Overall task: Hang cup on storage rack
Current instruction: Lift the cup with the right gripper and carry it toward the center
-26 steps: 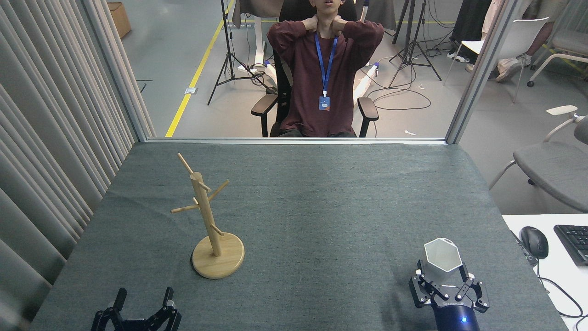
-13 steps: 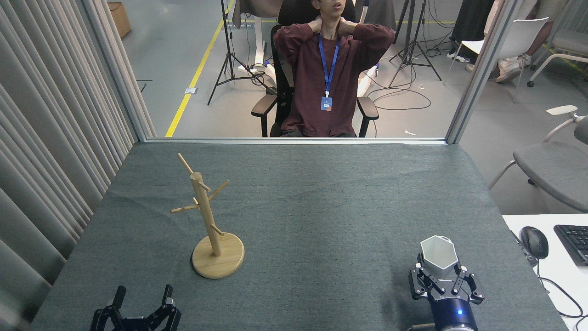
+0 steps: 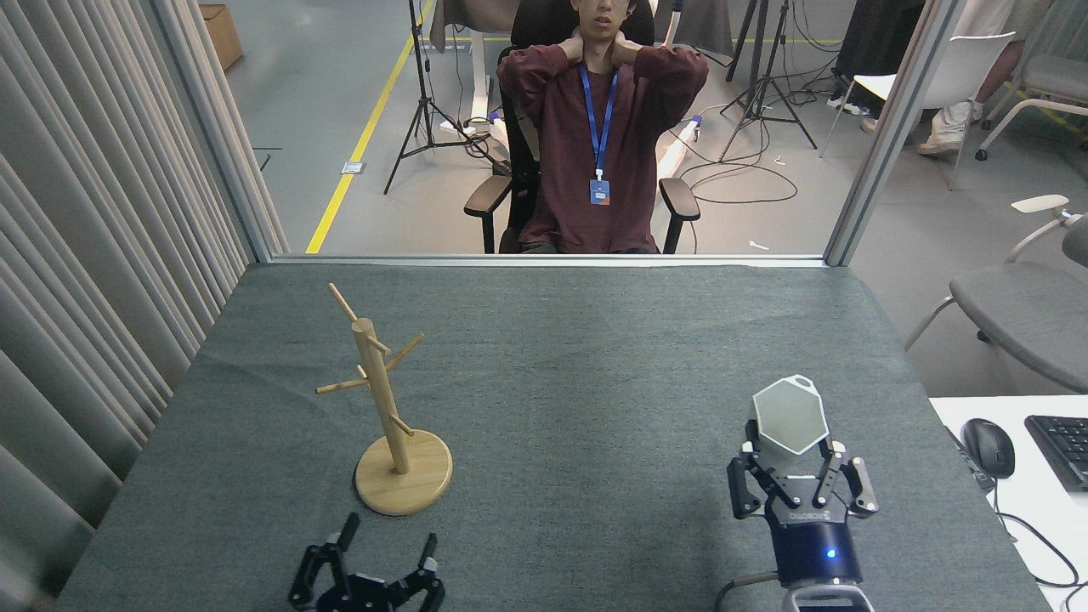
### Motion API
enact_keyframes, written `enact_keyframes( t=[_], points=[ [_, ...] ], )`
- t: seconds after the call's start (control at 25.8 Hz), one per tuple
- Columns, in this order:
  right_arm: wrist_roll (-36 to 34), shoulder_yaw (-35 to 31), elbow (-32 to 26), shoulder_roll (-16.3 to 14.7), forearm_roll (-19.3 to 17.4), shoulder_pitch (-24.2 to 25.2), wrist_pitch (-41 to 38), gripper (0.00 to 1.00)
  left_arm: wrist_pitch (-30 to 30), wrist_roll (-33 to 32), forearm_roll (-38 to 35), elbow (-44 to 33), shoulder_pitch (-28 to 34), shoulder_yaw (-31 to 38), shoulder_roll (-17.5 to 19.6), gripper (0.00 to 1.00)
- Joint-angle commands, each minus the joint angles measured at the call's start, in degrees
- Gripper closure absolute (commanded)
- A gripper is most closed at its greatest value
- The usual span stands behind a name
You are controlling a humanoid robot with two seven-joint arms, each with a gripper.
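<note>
The white hexagonal cup [image 3: 790,416] is held off the table at the right, its open mouth turned up towards me and a small tab at its far rim. My right gripper [image 3: 794,467] is shut on the cup's lower part, fingers on both sides. The wooden storage rack [image 3: 382,408] stands upright on its round base at the left-centre of the table, with bare thin pegs pointing up and outwards. Near the front edge, just below the rack's base, my left gripper [image 3: 387,551] stands open and holds nothing.
The table carries a grey-green cloth [image 3: 578,374]. A curtain [image 3: 93,255] runs along its left side. A person [image 3: 599,136] sits in an office chair beyond the far edge. A white desk with a mouse [image 3: 988,447] and keyboard [image 3: 1062,449] stands at the right.
My right gripper closed on the cup, lifted it and carried it slightly left and away from me. My left gripper moved right along the front edge, towards the rack's base.
</note>
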Motion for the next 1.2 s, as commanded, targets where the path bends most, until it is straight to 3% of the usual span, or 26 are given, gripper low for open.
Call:
enact_keyframes(
  t=[0.0, 0.16, 0.31, 0.5, 0.74, 1.16],
  points=[
    [-0.3, 5.1, -5.2, 2.6, 2.2, 2.3, 0.6, 0.38, 0.6, -0.2, -5.9, 2.3, -2.6, -6.2, -2.1, 0.01],
    [-0.3, 10.9, -7.9, 7.0, 7.9, 4.5, 0.6, 0.38, 0.6, -1.3, -12.2, 5.0, -5.5, -9.1, -5.3, 0.01],
    [-0.4, 15.3, -8.1, 9.6, 12.6, 5.6, 0.7, 0.38, 0.6, -1.6, -13.3, 6.4, -6.9, -11.0, -7.0, 0.01],
    [-0.4, 20.9, -8.1, 9.7, 13.5, 5.6, 2.9, 0.37, 0.6, -1.8, -13.4, 6.0, -7.2, -12.6, -7.2, 0.01],
    [-0.4, 22.9, -8.0, 9.8, 16.6, 9.2, 2.4, 0.36, 0.6, -1.7, -13.3, 5.9, -7.1, -12.9, -7.1, 0.01],
    [-1.0, 25.8, -7.7, 8.8, 17.8, 13.6, 3.0, 0.35, 0.6, -1.6, -13.1, 5.3, -7.1, -12.9, -7.2, 0.01]
  ],
)
